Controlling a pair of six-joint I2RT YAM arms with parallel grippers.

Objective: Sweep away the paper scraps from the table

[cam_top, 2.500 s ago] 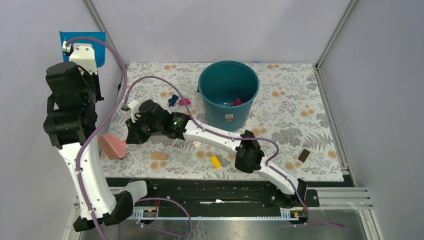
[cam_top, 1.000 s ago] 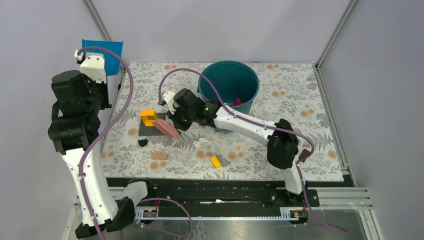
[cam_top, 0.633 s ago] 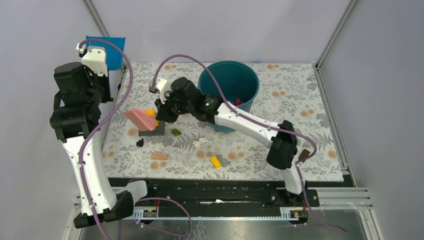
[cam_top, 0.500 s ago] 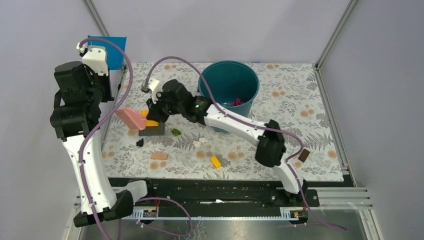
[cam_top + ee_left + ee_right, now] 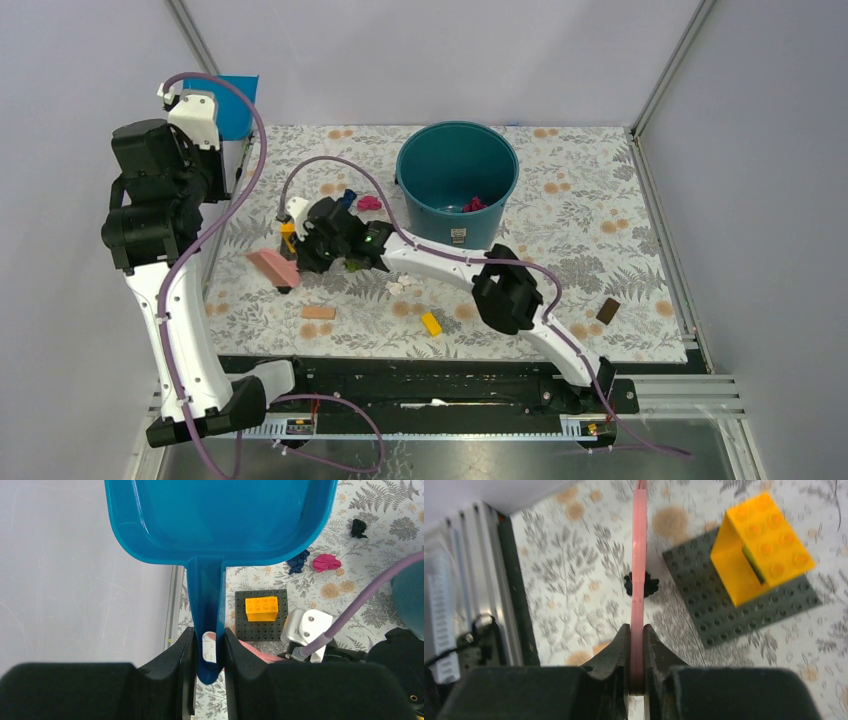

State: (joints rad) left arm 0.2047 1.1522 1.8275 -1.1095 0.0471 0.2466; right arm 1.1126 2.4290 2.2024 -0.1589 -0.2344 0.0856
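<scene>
My right gripper (image 5: 636,630) is shut on a pink brush (image 5: 639,555), also seen in the top view (image 5: 272,268). The brush stands edge-on over a black scrap (image 5: 642,585) on the table (image 5: 590,215), left of the dark baseplate. My left gripper (image 5: 209,641) is shut on the handle of a blue dustpan (image 5: 220,520), held high at the far left (image 5: 230,103). A blue scrap (image 5: 347,198), a magenta scrap (image 5: 369,203) and another black scrap (image 5: 327,188) lie left of the bucket. A green scrap (image 5: 352,265) and a white scrap (image 5: 400,288) lie by the right arm.
A teal bucket (image 5: 457,185) stands at the back with magenta scraps (image 5: 474,204) inside. A yellow brick (image 5: 764,547) sits on a dark baseplate (image 5: 744,610). A tan block (image 5: 318,312), a small yellow brick (image 5: 431,323) and a brown block (image 5: 607,310) lie near the front edge.
My right arm has swung the brush from above the baseplate down and toward the near left, over the black scrap. The left arm and dustpan barely moved.
</scene>
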